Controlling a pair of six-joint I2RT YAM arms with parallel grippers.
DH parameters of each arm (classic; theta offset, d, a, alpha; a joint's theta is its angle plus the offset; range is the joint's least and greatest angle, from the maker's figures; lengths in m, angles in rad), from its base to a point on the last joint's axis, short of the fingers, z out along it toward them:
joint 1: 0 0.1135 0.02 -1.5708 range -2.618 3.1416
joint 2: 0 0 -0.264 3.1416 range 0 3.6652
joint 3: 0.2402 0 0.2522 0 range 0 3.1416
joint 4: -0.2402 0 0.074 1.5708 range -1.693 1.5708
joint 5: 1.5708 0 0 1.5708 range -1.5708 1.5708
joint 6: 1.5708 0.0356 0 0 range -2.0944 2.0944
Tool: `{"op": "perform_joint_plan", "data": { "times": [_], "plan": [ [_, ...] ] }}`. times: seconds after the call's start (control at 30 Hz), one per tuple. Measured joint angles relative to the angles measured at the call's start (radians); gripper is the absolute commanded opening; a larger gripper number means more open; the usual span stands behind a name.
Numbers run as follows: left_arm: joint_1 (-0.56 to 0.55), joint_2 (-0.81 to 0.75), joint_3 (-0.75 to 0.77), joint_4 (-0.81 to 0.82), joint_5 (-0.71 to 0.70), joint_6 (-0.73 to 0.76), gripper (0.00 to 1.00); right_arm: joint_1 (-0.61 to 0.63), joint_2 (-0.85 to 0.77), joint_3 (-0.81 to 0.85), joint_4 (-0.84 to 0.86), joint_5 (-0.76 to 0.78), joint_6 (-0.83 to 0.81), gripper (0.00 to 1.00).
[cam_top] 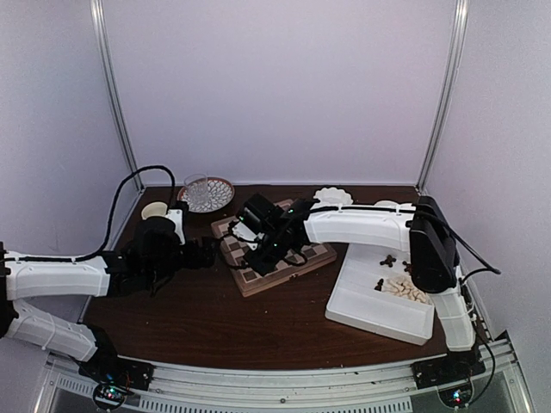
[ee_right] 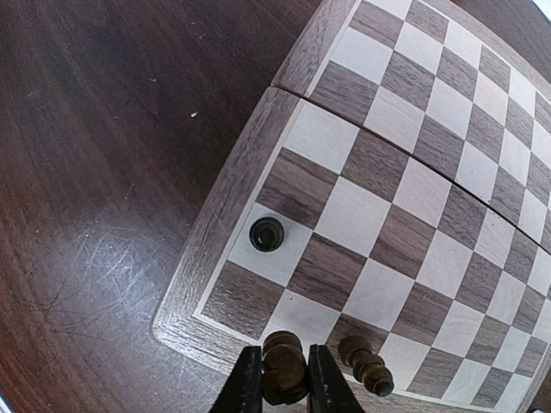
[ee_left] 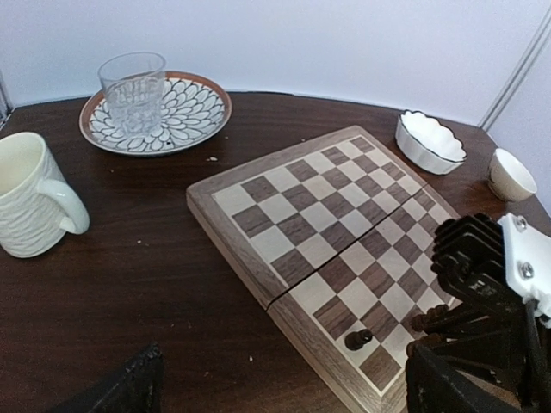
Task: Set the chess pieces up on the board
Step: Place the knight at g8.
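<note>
The board (cam_top: 274, 249) lies mid-table; it also shows in the left wrist view (ee_left: 327, 232) and the right wrist view (ee_right: 430, 172). My right gripper (ee_right: 284, 379) is shut on a dark chess piece (ee_right: 284, 366) just above the board's near corner row. A dark pawn (ee_right: 267, 233) stands on a cream square near that corner, seen too in the left wrist view (ee_left: 358, 339). Another dark piece (ee_right: 366, 363) stands beside the held one. My left gripper (ee_left: 275, 404) is open and empty, left of the board. More pieces (cam_top: 405, 288) lie in the white tray (cam_top: 379, 301).
A patterned plate (ee_left: 155, 116) with a glass (ee_left: 133, 90) stands at the back left. A cream mug (ee_left: 30, 206) sits left. A white scalloped bowl (ee_left: 429, 142) and a small cup (ee_left: 511, 175) stand behind the board.
</note>
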Motion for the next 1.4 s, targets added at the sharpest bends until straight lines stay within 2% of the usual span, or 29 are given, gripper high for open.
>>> {"op": "perform_joint_plan", "data": {
  "times": [0.43,0.9,1.4],
  "plan": [
    [0.001,-0.080,-0.006,-0.055,-0.163,-0.107,0.98,0.000,0.050,0.027,-0.006,0.027,-0.016,0.01],
    [0.001,-0.080,-0.007,-0.055,-0.166,-0.106,0.98,0.000,0.057,0.042,-0.023,0.037,-0.021,0.18],
    [0.001,-0.080,-0.007,-0.055,-0.163,-0.092,0.97,0.000,0.058,0.044,-0.028,0.037,-0.025,0.28]
  ]
}}
